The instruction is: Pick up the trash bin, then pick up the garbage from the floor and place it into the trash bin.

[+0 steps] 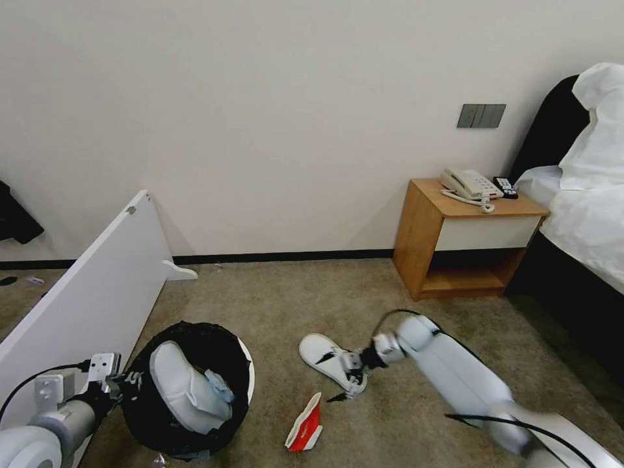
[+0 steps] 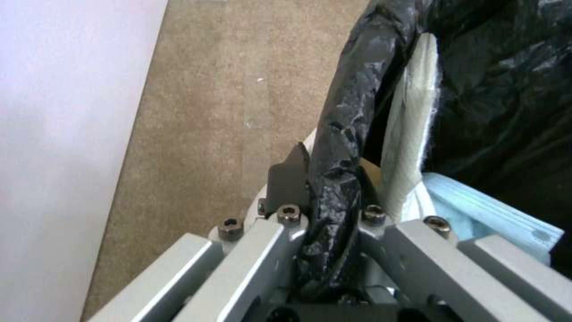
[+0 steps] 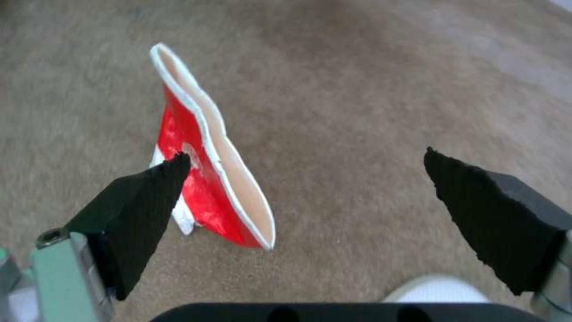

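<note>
Carpet (image 1: 273,305) | slippers: 1 floor (image 1: 328,361), 1 binned (image 1: 185,390) | carton (image 1: 305,426): 1

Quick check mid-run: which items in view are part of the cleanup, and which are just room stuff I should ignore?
Job:
trash bin, rim held by left gripper
slipper in bin
slipper on floor, under open right gripper
red-and-white carton on carpet

Ignore:
white board
nightstand
phone
remote
bed
</note>
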Controlling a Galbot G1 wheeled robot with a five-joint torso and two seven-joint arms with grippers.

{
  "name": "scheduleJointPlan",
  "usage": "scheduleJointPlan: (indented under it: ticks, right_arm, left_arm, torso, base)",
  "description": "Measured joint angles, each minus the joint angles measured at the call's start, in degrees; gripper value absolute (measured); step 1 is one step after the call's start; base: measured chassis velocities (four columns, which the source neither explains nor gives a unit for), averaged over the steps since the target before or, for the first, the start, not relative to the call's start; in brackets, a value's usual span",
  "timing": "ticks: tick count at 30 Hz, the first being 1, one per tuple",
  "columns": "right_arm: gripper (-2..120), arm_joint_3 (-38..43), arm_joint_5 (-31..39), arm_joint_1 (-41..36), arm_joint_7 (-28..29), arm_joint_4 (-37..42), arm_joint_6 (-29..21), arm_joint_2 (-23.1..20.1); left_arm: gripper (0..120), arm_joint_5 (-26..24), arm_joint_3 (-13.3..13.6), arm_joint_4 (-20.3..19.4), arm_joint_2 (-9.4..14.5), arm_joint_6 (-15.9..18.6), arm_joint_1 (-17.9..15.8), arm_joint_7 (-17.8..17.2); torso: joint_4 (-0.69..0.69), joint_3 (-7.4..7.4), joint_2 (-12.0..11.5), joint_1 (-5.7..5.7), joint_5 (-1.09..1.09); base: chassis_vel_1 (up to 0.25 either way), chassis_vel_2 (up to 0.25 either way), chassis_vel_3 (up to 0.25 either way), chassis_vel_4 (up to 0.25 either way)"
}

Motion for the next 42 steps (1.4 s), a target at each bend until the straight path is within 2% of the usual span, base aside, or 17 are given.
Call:
scheduleJointPlan:
  ticks: [2, 6, 16, 35, 38, 41, 42]
  right_arm:
    - [100, -0.61, -2.14, 0.66, -0.29, -1.04, 0.47, 0.92]
    - [100, -1.66, -6.11, 1.86, -1.10, -3.14, 1.64, 2.54]
    - [100, -4.87, -6.20, 2.11, -1.48, -4.01, 1.79, 3.06]
    - [99, -9.52, -8.15, 4.10, -1.48, -10.98, 1.35, 9.69]
    - [84, -10.80, -8.23, 4.31, -1.36, -12.84, 0.63, 11.10]
    - [79, -11.13, -8.16, 4.33, -1.30, -13.16, 0.45, 11.30]
    - [72, -11.52, -8.07, 4.33, -1.27, -13.39, 0.35, 11.38]
  left_arm:
    - [2, 0.00, -0.18, -0.22, -0.09, -0.02, 0.16, 0.00]
    - [2, 0.01, -0.39, -0.86, -0.36, -0.02, 0.53, 0.01]
    - [2, 0.43, -0.38, -1.25, -0.72, -0.02, 0.61, -0.10]
    - [2, 0.44, -0.69, -1.57, -0.51, -0.02, 0.63, -0.03]
    - [2, 0.44, -0.52, -1.55, -0.41, -0.02, 0.53, -0.02]
    - [2, 0.44, -0.48, -1.53, -0.34, -0.02, 0.49, 0.00]
    - [2, 0.44, -0.46, -1.50, -0.24, -0.02, 0.41, 0.01]
  torso:
    - [-0.04, 0.00, 0.00, 0.00, 0.00]
    - [-0.04, 0.00, 0.00, 0.00, 0.00]
    - [-0.03, 0.00, 0.00, 0.00, 0.01]
    - [-0.02, 0.00, 0.00, 0.00, 0.01]
    - [-0.02, 0.00, 0.00, 0.00, 0.01]
    - [-0.02, 0.00, 0.00, 0.00, 0.01]
    - [-0.02, 0.00, 0.00, 0.00, 0.02]
  base:
    - [0.000, 0.000, 0.000, 0.000]
    - [0.000, 0.000, 0.000, 0.000]
    - [0.000, 0.000, 0.000, 0.000]
    - [0.000, 0.000, 0.000, 0.000]
    - [0.000, 0.000, 0.000, 0.000]
    - [0.000, 0.000, 0.000, 0.000]
    - [0.000, 0.000, 0.000, 0.000]
